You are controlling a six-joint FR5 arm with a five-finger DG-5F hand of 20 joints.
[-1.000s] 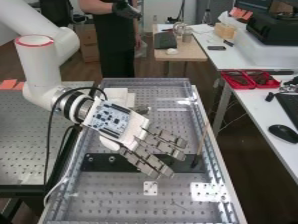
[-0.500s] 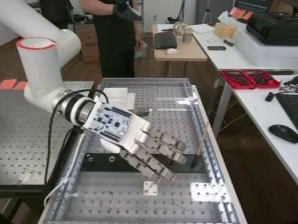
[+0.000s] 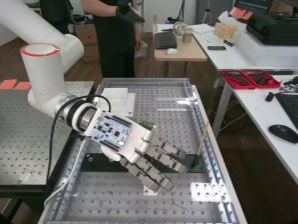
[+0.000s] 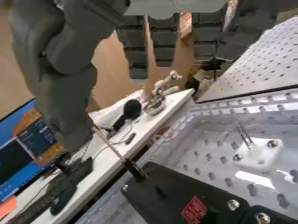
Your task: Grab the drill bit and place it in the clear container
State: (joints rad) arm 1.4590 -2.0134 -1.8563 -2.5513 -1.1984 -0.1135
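Observation:
Over the perforated bench, the hand (image 3: pixel 151 157) has its fingers extended and spread, palm down, holding nothing. In the wrist view, the fingers and thumb of the hand (image 4: pixel 60 75) hang apart. A thin tan rod (image 3: pixel 203 137) with a dark lower end stands on the black plate, right of the fingertips; the same rod (image 4: pixel 112 146) leans near the thumb's tip in the wrist view. Two slender metal pins (image 4: pixel 244 135) rise from a white block (image 4: pixel 259 154). I cannot tell which of these is the drill bit. A clear-edged tray (image 3: pixel 110 83) surrounds the bench plate; a separate clear container cannot be made out.
The black plate (image 3: pixel 96 162) crosses the bench under the hand, with bolts on it. White blocks (image 3: pixel 116 95) lie beyond the hand. At the right, a side table (image 3: pixel 266 112) carries red trays (image 3: pixel 250 79) and a mouse (image 3: pixel 283 133). A cable loops beside the wrist.
The hand has shifted slightly toward the bench's near end, its fingertips now partly over the small white block. Its fingers remain extended, and the rod stays in place.

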